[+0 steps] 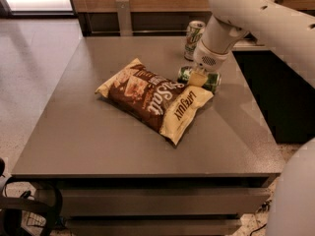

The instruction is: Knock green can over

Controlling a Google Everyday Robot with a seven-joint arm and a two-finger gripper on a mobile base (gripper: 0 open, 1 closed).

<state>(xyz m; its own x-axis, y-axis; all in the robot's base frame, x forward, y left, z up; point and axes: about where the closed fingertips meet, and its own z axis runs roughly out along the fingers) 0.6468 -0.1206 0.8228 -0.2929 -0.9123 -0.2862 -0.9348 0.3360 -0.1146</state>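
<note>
The green can (211, 80) lies on its side on the grey table (98, 146), just behind the right end of the chip bag. My gripper (197, 77) comes down from the white arm (221, 28) and rests over the middle of the can, touching it. Only the can's two ends show on either side of the gripper.
A brown and cream chip bag (152, 95) lies flat in the middle of the table. A paler whitish can (194, 33) stands upright at the table's back edge, behind the gripper. A dark cabinet (280, 92) borders the table on the right.
</note>
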